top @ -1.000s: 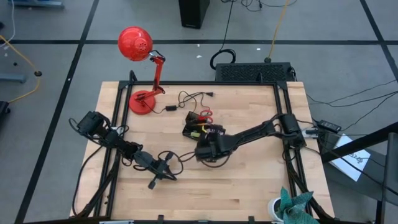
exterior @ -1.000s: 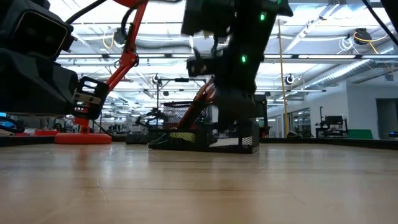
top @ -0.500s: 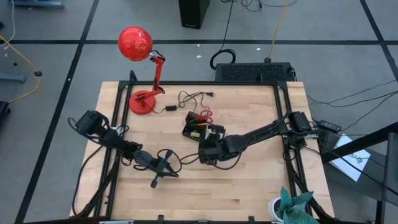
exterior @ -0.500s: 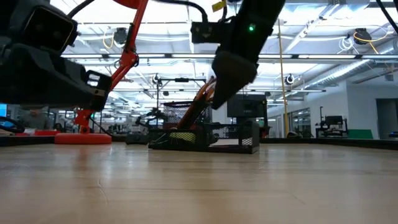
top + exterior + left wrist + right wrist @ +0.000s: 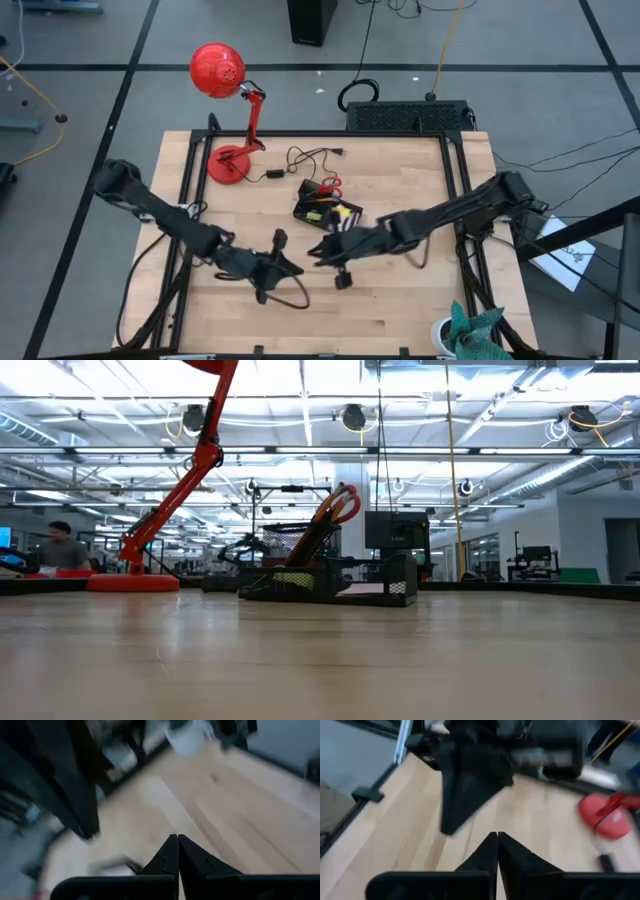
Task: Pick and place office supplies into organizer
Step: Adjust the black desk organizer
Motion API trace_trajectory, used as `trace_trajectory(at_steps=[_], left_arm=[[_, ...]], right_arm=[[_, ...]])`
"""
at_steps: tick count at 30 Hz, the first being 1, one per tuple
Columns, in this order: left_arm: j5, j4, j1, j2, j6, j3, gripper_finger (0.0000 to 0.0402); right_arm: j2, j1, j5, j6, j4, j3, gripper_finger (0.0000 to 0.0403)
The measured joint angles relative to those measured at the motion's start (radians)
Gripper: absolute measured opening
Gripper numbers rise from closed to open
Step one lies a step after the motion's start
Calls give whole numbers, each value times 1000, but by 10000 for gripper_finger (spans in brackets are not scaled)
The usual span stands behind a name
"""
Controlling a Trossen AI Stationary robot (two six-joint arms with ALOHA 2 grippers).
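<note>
The organizer (image 5: pixel 327 209) sits just below the centre of the high view, red-handled scissors (image 5: pixel 331 186) standing at its upper edge and a yellow-green item inside. In the low view the scissors (image 5: pixel 338 510) lean up out of the organizer (image 5: pixel 330 585) at mid-frame. Both arms are raised toward the lower middle of the high view: the left gripper (image 5: pixel 277 262) and the right gripper (image 5: pixel 322 248) nearly meet below the organizer. Each wrist view shows its own 2 fingers pressed together, clenched on nothing ( (image 5: pixel 177 855), (image 5: pixel 497 851)). No loose supply is visible on the bare wood, so the sorting looks finished. A clean retreat calls for keeping the 2 arms apart and clear of the organizer and the red lamp (image 5: pixel 224 110) at upper left.
</note>
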Motion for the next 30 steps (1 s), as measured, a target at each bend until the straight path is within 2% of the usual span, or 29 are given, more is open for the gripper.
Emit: trace_trajectory(at_steps=[5,7,9,15,21,23,25,28,30], left_arm=[[8,-87,10,-164,148,95,2],[10,-147,24,-253,159,95,4],[-32,-211,36,-349,135,91,3],[-238,-344,19,-624,35,6,2],[-368,-299,-10,-814,-36,-189,1],[-365,-265,-5,-847,-66,-257,1],[-319,-219,10,-857,-88,-319,1],[-179,-160,45,-858,-110,-415,1],[-76,-62,75,-856,-99,-486,1]], right_arm=[[-162,-1,1,-65,-68,0,2],[-245,0,1,-68,-97,-31,1],[-338,0,6,-60,-90,-88,1],[-668,24,139,2,-14,-386,1],[-987,24,137,39,307,-771,0],[-1059,24,134,39,374,-871,0],[-1111,24,134,46,420,-953,0],[-1152,21,127,51,533,-1072,0],[-1169,8,82,44,636,-1152,0]])
